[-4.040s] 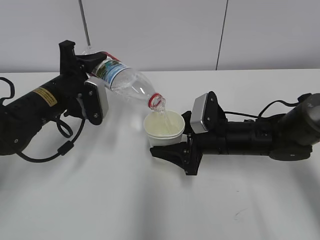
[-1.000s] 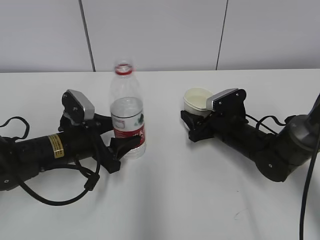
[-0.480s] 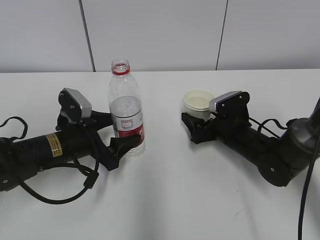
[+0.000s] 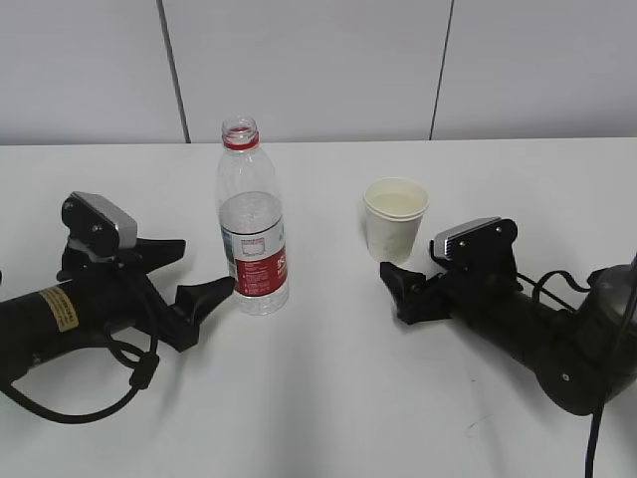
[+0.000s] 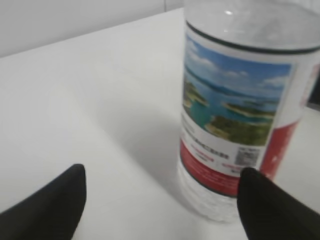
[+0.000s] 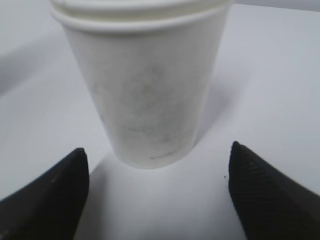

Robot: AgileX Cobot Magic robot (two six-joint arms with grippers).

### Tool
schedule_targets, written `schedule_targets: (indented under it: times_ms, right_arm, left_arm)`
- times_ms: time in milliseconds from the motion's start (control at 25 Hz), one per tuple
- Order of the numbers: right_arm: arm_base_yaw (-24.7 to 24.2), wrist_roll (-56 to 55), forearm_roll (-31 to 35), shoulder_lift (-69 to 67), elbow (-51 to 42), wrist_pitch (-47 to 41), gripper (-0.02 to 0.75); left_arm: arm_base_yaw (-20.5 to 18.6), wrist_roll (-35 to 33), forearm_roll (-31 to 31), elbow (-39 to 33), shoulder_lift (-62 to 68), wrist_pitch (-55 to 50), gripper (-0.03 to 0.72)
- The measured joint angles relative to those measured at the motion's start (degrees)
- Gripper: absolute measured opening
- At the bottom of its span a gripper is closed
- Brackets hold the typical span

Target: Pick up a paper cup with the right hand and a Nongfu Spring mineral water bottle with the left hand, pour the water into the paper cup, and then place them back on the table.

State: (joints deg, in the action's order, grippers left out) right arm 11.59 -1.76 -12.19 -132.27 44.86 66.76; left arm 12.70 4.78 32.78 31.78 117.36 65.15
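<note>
The Nongfu Spring bottle (image 4: 252,239) stands upright and uncapped on the white table (image 4: 318,398), about half full of clear water (image 4: 251,217). My left gripper (image 4: 204,269) is open and empty just left of it, not touching. In the left wrist view the bottle (image 5: 240,100) stands beyond the open gripper (image 5: 162,180), nearer the right finger. The paper cup (image 4: 395,219) stands upright on the table. My right gripper (image 4: 410,271) is open and empty in front of it. In the right wrist view the cup (image 6: 145,85) stands just beyond the open gripper (image 6: 156,162).
Grey wall panels (image 4: 318,60) rise behind the table's far edge. Black cables trail from both arms, on the left (image 4: 109,398) and the right (image 4: 607,398). A small dark scuff (image 4: 476,426) marks the table at the front right.
Four seconds ago the bottle was tilted, pouring into the held cup. Since then both were stood on the table; both grippers have let go and drawn back from them.
</note>
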Motion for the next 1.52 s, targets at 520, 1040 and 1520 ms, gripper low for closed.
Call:
schedule_targets:
  times_ms: [520, 1040, 1520]
  right_arm:
    - [-1.3, 1.3, 13.8, 1.8, -1.9, -0.2, 0.609]
    - [-10.3, 1.0, 15.2, 2.6, 0.4, -1.2, 0.589]
    - [-10.7, 0.3, 13.5, 12.9, 5.8, -32.5, 0.589]
  left_arm:
    - [-2.8, -3.3, -18.4, -0.8, -1.6, 0.2, 0.566]
    - [-3.7, -9.9, -31.2, 0.8, -1.6, 0.2, 0.566]
    - [-3.7, -10.1, -31.6, 13.2, -11.4, -30.6, 0.561]
